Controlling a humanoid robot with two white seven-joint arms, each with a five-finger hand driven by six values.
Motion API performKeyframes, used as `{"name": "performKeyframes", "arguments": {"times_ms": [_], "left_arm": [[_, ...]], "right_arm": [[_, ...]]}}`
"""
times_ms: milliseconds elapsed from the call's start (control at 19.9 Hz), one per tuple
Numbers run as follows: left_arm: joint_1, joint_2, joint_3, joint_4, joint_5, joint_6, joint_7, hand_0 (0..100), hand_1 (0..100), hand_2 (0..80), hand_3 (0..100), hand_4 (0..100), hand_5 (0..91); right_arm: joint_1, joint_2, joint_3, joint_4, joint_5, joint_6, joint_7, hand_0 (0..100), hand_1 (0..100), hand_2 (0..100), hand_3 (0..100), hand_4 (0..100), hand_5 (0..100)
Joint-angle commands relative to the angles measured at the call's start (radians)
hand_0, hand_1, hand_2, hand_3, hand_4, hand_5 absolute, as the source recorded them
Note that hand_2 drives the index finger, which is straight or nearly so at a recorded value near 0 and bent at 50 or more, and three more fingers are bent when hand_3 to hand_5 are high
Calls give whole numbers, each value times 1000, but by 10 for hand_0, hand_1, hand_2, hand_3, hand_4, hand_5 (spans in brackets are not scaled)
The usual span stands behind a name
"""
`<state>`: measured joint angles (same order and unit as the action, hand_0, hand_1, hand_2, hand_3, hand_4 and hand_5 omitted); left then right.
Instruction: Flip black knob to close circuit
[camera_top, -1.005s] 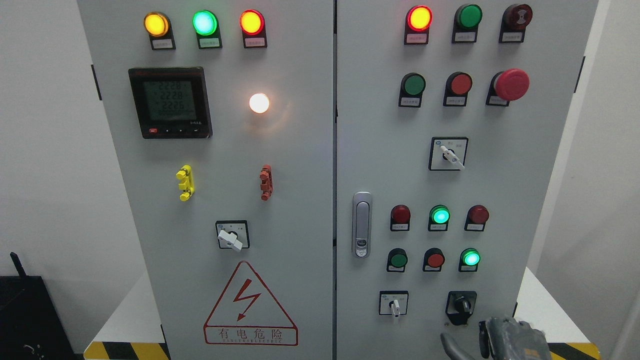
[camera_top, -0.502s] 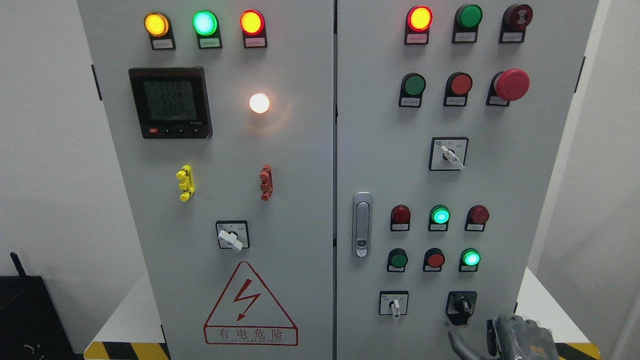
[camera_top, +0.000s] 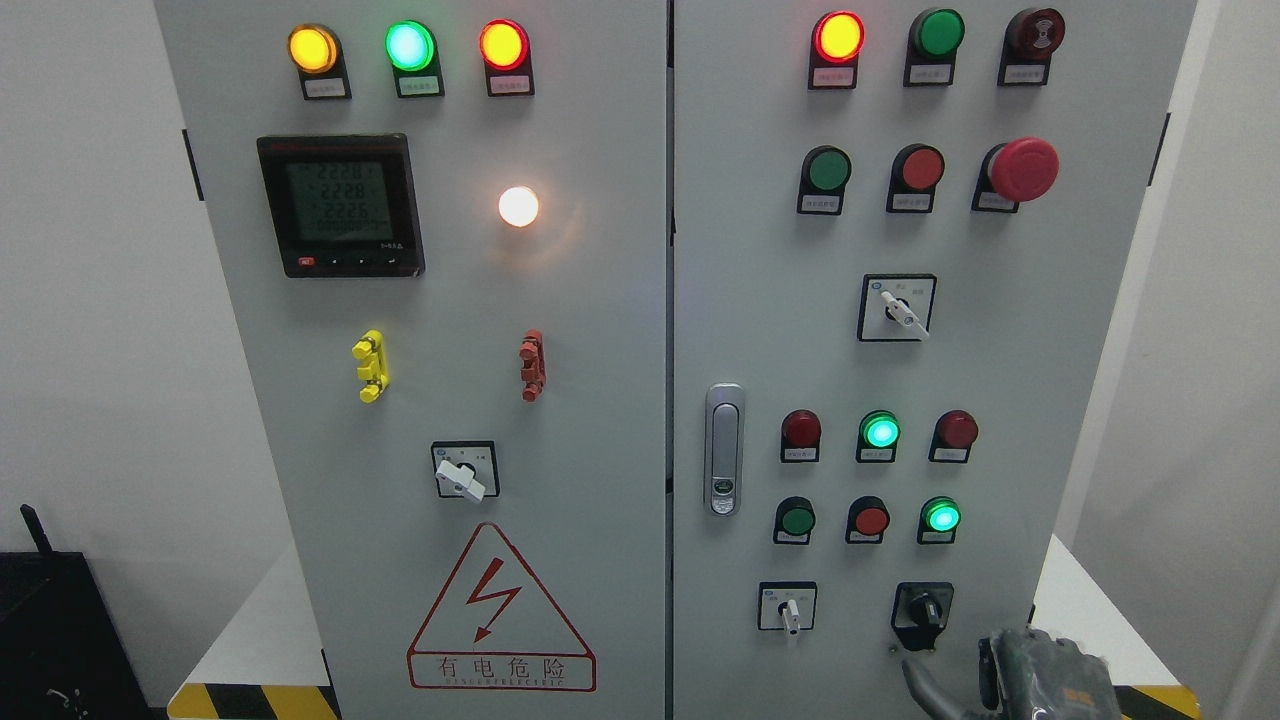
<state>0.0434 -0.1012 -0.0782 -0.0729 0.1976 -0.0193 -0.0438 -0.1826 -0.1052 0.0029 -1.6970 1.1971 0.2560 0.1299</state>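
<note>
So we're looking at a grey cabinet (camera_top: 600, 330) with two doors, and everything here is placed relative to the black knob (camera_top: 924, 610) we have to flip, low down on the right door. Far to the knob's upper left sits one meter (camera_top: 341, 205) under three lit lamps – amber, green, red – plus one white lamp (camera_top: 518, 206). Left of the knob and a bit higher: one yellow clip (camera_top: 370, 365), one red clip (camera_top: 532, 365), and one white-handled switch (camera_top: 464, 471) over the warning triangle (camera_top: 500, 610). Closer in, the door latch (camera_top: 724, 449) is up-left of the knob, and a second white-handled switch (camera_top: 789, 608) is just left of it at the same height; a third one (camera_top: 898, 308) is well above. Straight above the knob we count six small round buttons and lamps in two rows of three, two glowing green. Our right hand (camera_top: 1010, 680) pokes in just below-right of the knob, not touching it – fingers look loosely open, gripping nothing, though the frame edge cuts most of it off. Left hand isn't visible. What could go wrong: the knob is small and flat to the panel, so fingers could slip off mid-turn, or drift left and bump that neighbouring switch.
</note>
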Motion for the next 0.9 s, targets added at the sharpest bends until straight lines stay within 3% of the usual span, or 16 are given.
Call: {"name": "performKeyframes", "arguments": {"times_ms": [0, 753, 854], "left_arm": [[0, 0, 0, 1, 0, 1, 1, 120, 556, 0, 0, 0, 0], [1, 0, 0, 1, 0, 1, 1, 120, 556, 0, 0, 0, 0], [0, 0, 0, 1, 0, 1, 1, 120, 556, 0, 0, 0, 0]], "right_arm": [[-17, 1, 6, 43, 1, 2, -3, 0, 56, 923, 1000, 879, 896], [-32, 2, 19, 40, -1, 31, -1, 0, 59, 921, 1000, 879, 902], [-34, 18, 22, 40, -1, 31, -1, 0, 59, 921, 1000, 879, 902]]}}
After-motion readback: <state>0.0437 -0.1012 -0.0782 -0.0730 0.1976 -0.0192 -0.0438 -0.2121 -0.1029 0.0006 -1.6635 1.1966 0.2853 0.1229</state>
